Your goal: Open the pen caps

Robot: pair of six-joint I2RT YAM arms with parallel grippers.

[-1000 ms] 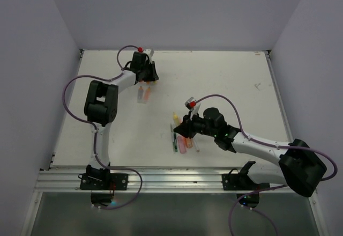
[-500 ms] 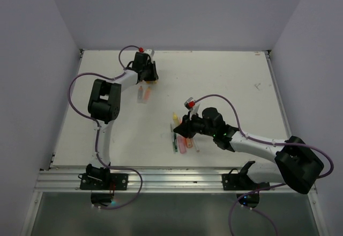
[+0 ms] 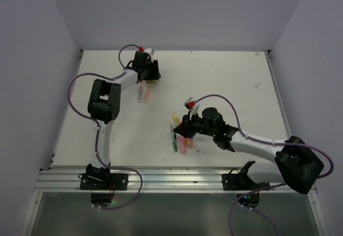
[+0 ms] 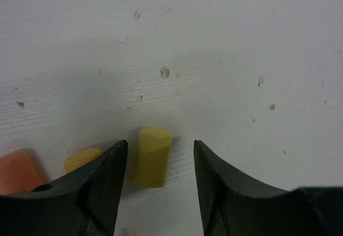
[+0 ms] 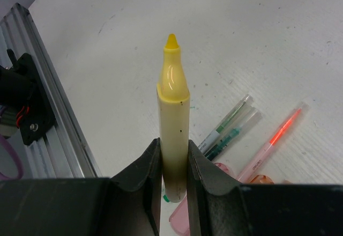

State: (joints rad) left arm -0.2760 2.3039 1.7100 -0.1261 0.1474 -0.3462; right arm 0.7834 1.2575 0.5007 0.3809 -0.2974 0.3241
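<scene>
My left gripper (image 3: 153, 75) is open at the far left of the table. In the left wrist view (image 4: 159, 145) a short yellow pen cap (image 4: 152, 157) lies on the table between its fingers, close to the left one. A second yellow-orange cap (image 4: 81, 159) and an orange piece (image 4: 19, 171) lie left of it. My right gripper (image 3: 185, 125) is shut on an uncapped yellow highlighter (image 5: 173, 118), tip pointing away; the highlighter also shows in the top view (image 3: 175, 118).
Under the right gripper lie two thin green pens (image 5: 229, 127), a thin orange-pink pen (image 5: 274, 138) and a pink highlighter (image 5: 181, 221). An orange highlighter (image 3: 141, 93) lies near the left gripper. The metal rail (image 3: 171, 179) runs along the near edge.
My left gripper has shifted a little to the right near the table's far edge. The right arm and its yellow highlighter have not moved.
</scene>
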